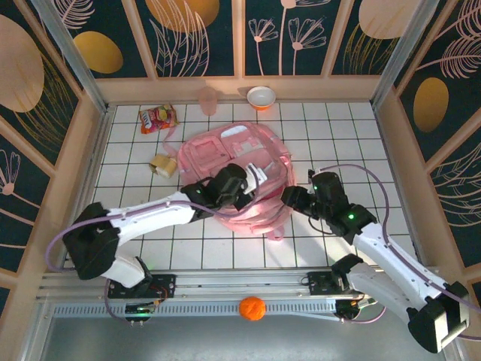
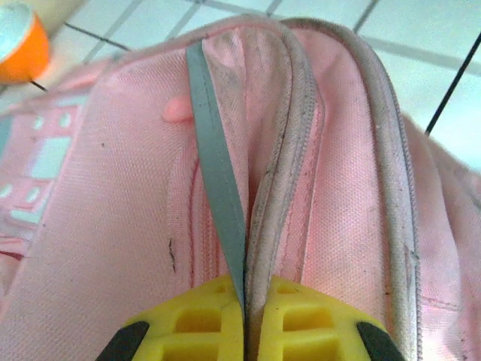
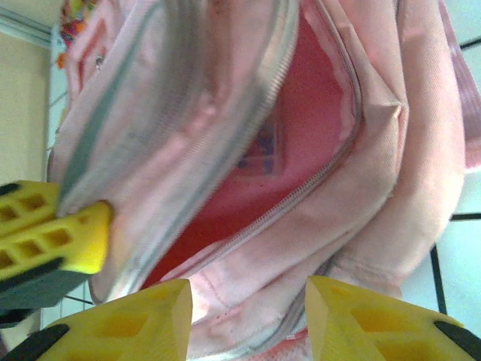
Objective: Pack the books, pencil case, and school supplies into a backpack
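The pink backpack (image 1: 229, 162) lies flat mid-table with its main pocket unzipped. My left gripper (image 1: 244, 183) sits on top of it, shut on the pocket's upper zipper edge and grey trim (image 2: 225, 203); its yellow fingers (image 2: 301, 323) meet with only that edge between them. In the right wrist view the left arm's fingers (image 3: 56, 237) hold that flap up, showing red lining (image 3: 248, 188). My right gripper (image 3: 248, 320) is at the backpack's right side (image 1: 291, 198), fingers apart, with the lower rim (image 3: 255, 286) between them. A tan-yellow block (image 1: 161, 165) of the school supplies lies left of the backpack.
A red-orange snack packet (image 1: 158, 118) lies at the back left. A pink cup (image 1: 208, 99) and an orange-and-white bowl (image 1: 261, 97) stand by the back wall; the bowl (image 2: 19, 41) is just beyond the backpack. An orange ball (image 1: 252, 308) rests on the front rail.
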### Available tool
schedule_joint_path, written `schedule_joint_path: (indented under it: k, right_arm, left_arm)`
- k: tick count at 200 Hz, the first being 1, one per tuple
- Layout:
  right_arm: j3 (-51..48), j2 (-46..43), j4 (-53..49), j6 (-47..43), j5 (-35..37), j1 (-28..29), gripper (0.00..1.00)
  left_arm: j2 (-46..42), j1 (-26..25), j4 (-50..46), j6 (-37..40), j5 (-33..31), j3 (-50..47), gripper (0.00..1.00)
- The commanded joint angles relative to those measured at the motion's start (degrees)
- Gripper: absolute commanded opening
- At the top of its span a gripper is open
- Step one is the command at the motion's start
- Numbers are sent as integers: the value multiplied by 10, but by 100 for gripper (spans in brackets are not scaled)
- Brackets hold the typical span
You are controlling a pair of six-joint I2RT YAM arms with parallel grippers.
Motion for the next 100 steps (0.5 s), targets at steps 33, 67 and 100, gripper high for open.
schedule_joint_path:
  k: [33, 67, 100]
  right_arm:
    - [-15, 8, 155, 30, -64, 53, 44]
    - [-25, 26, 245, 127, -41, 52, 46]
    - [-36, 57, 281, 244, -2, 42, 48]
  left_arm:
    - [-55, 44, 85, -74, 70, 3, 0]
    - [-55, 46, 95, -77, 95, 0, 0]
    - [-57, 46, 101, -78, 104, 0, 0]
